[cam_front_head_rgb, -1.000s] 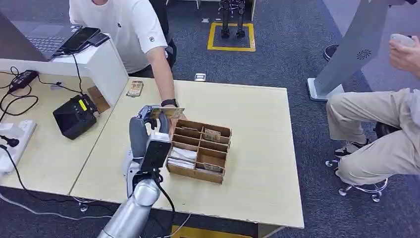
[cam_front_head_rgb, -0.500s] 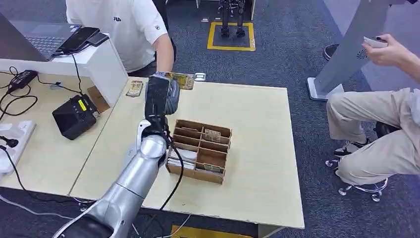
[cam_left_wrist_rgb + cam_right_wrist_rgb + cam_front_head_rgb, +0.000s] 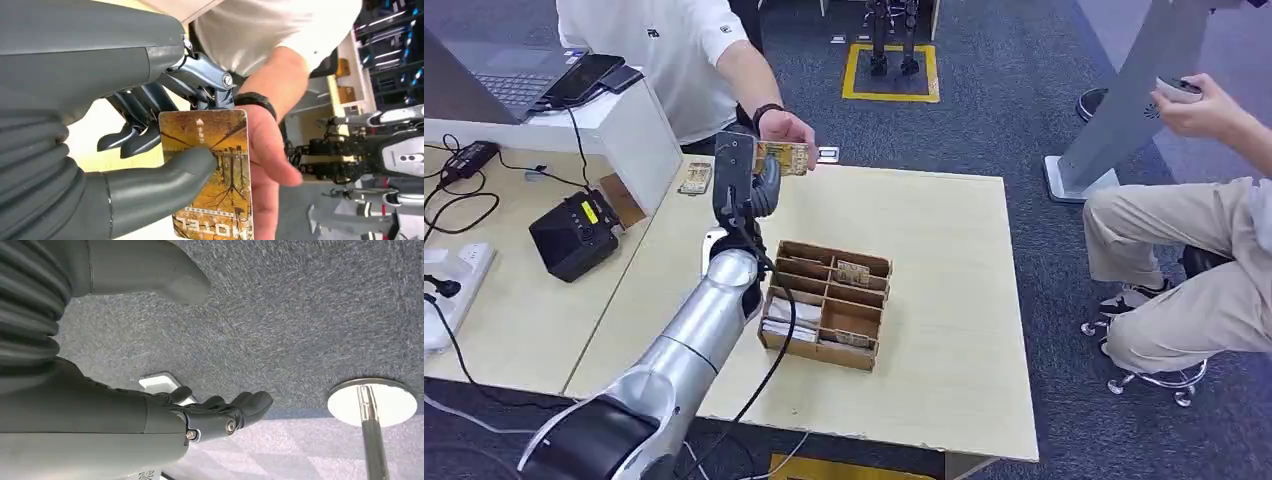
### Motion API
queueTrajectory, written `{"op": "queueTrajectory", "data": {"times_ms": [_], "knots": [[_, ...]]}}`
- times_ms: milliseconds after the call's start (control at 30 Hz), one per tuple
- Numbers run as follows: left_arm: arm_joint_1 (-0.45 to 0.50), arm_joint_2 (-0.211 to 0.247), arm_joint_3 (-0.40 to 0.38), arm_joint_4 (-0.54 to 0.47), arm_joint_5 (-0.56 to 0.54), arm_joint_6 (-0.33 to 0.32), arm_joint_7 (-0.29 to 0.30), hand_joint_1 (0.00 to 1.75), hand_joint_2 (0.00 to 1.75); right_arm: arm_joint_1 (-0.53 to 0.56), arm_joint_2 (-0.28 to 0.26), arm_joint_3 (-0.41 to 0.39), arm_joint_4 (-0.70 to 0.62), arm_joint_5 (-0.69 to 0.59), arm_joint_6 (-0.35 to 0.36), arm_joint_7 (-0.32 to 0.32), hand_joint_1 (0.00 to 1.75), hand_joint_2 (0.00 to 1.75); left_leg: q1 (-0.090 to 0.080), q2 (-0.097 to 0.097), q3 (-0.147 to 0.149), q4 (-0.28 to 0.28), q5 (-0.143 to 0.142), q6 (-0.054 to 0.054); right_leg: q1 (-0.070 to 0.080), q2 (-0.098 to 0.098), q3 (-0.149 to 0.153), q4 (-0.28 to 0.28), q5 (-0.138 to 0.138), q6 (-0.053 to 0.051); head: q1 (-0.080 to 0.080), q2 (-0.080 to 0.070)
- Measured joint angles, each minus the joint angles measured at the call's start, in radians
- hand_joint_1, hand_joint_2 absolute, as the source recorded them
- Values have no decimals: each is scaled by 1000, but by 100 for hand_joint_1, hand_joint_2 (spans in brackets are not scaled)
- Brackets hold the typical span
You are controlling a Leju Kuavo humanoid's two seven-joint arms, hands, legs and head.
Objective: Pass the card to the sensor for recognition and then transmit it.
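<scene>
My left hand (image 3: 742, 185) is raised over the table's far left part and pinches a yellow-brown hotel card (image 3: 785, 157) between thumb and fingers. In the left wrist view my thumb (image 3: 165, 175) presses on the card (image 3: 215, 170). A person's hand (image 3: 790, 128) in a black wristband reaches in from the far side and touches the card's outer end; its palm (image 3: 267, 150) lies behind the card. The black sensor box (image 3: 574, 235) sits on the side desk to the left, apart from the card. My right hand (image 3: 220, 415) hangs over grey carpet, fingers apart, holding nothing.
A wooden compartment box (image 3: 828, 292) with several cards stands mid-table below my arm. Another card (image 3: 696, 179) lies at the table's far left corner. A white partition (image 3: 629, 120) with a laptop and phones borders the left. A seated person (image 3: 1194, 260) is at the right.
My left hand moved from above the wooden box to the table's far edge with the card. The person's hand has now come forward and touches the card.
</scene>
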Motion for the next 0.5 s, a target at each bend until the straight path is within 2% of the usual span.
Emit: {"op": "queueTrajectory", "data": {"times_ms": [100,133,167,200,500], "knots": [[0,6,9,10,19,-8,-16,175,175,-1,-2,0,7,0,0,-2,0,175,0,0,0,0,0,0,0,0,0,0,0,0,0,0],[0,7,11,11,20,-8,-19,91,175,-1,-2,0,9,0,0,-3,0,175,0,0,0,0,0,0,0,0,0,0,0,0,0,0],[0,9,13,12,21,-8,-20,54,175,-1,-2,0,10,0,0,-3,0,175,0,0,0,0,0,0,0,0,0,0,0,0,0,0],[0,10,15,14,21,-9,-22,0,175,-1,-2,0,13,0,0,-3,0,175,0,0,0,0,0,0,0,0,0,0,0,0,0,0],[0,26,16,15,32,-11,-40,0,175,-3,-6,1,30,-8,0,-5,0,175,0,0,0,0,0,0,0,0,0,0,0,0,0,0]]}}
